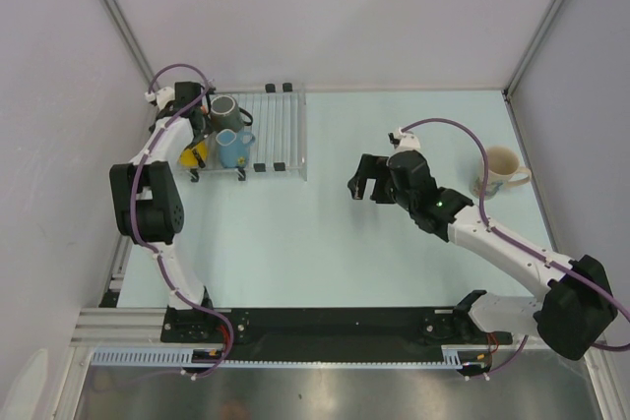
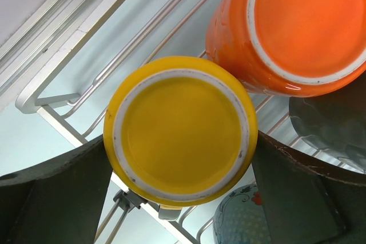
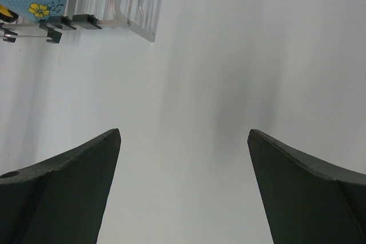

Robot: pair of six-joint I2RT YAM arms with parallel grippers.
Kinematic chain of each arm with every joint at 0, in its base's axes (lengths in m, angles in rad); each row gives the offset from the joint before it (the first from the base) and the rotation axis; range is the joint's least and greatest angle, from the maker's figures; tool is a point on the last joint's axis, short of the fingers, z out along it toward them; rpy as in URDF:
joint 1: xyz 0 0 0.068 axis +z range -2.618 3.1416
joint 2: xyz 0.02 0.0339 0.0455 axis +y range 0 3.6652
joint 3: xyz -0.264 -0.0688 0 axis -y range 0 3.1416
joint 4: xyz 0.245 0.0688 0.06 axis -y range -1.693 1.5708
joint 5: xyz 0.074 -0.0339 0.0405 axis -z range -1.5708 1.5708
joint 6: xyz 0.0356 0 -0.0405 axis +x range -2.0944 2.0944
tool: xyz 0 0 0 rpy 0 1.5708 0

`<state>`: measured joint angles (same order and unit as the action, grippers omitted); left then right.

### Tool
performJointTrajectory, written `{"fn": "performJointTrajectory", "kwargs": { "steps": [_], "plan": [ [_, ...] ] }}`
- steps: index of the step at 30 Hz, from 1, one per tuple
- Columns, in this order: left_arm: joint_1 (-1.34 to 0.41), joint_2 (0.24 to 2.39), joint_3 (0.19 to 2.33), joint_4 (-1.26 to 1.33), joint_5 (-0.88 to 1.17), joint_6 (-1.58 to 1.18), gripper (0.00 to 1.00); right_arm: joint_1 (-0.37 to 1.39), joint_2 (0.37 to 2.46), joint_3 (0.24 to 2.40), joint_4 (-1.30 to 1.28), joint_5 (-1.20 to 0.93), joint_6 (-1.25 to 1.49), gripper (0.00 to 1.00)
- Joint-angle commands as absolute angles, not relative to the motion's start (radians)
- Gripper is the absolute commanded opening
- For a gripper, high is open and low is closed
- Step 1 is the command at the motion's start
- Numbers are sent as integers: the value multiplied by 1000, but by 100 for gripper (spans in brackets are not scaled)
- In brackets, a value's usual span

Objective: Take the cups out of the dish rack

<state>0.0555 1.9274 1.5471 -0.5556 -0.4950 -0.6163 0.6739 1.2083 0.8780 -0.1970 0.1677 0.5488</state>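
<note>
Dish rack (image 1: pixel 281 130) is placed at the far-left corner of the table (image 1: pixel 325 243), and four mugs are crowded at its left end, its right part being bare bars.

Yellow mug (image 2: pixel 180 130) is seen upside down in the rack, base towards the left wrist camera. Orange mug (image 2: pixel 297 27) is likewise inverted, just beside it. Dark grey mug (image 1: pixel 224 110) is at the far side of the cluster and light blue mug (image 1: pixel 233 148) at the near side.

Cream mug (image 1: pixel 502 169) is set upright on the table near the right edge, well apart from the rack.

Left gripper (image 2: pixel 180 138) is spread wide, one finger on either side of the yellow mug. Whether the pads actually press on it cannot be told.

Right gripper (image 3: pixel 183 141) is held over the middle of the table, jaws wide apart, with nothing between its fingers (image 3: pixel 68 187)
</note>
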Motion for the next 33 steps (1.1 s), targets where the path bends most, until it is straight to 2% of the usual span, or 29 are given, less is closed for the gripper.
{"fn": "performJointTrajectory", "kwargs": {
  "steps": [1,6,9,10,12,13,21,25,33],
  "plan": [
    [61,1917,1600,-531,-512,-595,100,661,1213,873,-163,155,552,100],
    [66,1944,1601,-529,-526,-586,96,650,1209,865,-166,153,549,99],
    [71,1944,1597,-520,-520,-578,83,649,1209,859,-166,149,554,100],
    [69,1942,1591,-517,-515,-577,63,649,1210,856,-163,147,560,99],
    [71,1928,1577,-505,-508,-574,42,649,1209,847,-156,143,568,99],
    [69,1924,1562,-500,-502,-572,1,649,1209,845,-153,140,569,99],
    [69,1862,1497,-489,-485,-578,0,650,1193,835,-140,129,581,99],
    [67,1764,1410,-419,-468,-555,0,658,1166,827,-140,140,580,99],
    [69,1649,1381,-402,-420,-520,0,678,1147,810,-110,130,594,98]
  ]
}}
